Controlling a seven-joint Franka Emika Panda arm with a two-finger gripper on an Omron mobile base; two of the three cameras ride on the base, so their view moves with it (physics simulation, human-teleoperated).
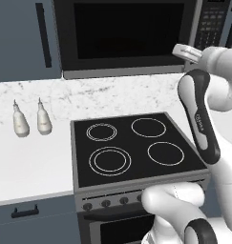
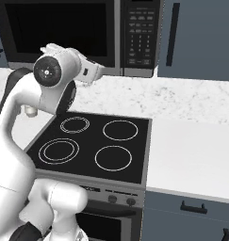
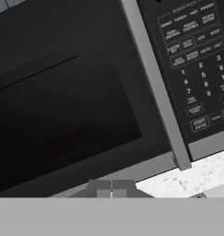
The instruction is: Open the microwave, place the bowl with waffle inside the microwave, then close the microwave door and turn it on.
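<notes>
The microwave (image 1: 127,33) (image 2: 78,33) hangs above the stove with its door (image 3: 62,101) closed; the black glass window is dark. Its black keypad strip (image 3: 196,69) runs down its right side. My gripper (image 3: 111,186) is shut, the two fingertips pressed together with nothing between them. It sits just in front of the door's lower edge, near the bottom right corner by the grey frame. From the base views, the white hand (image 1: 184,51) (image 2: 96,71) reaches toward that same corner. The bowl and the waffle are out of view.
A black stove top (image 1: 136,143) with several rings lies below the microwave, with oven knobs (image 1: 105,203) along its front. Two small white bottles (image 1: 21,121) (image 1: 43,119) stand on the marble counter (image 1: 31,162) to the left. Blue-grey cabinet doors (image 2: 200,37) flank the microwave.
</notes>
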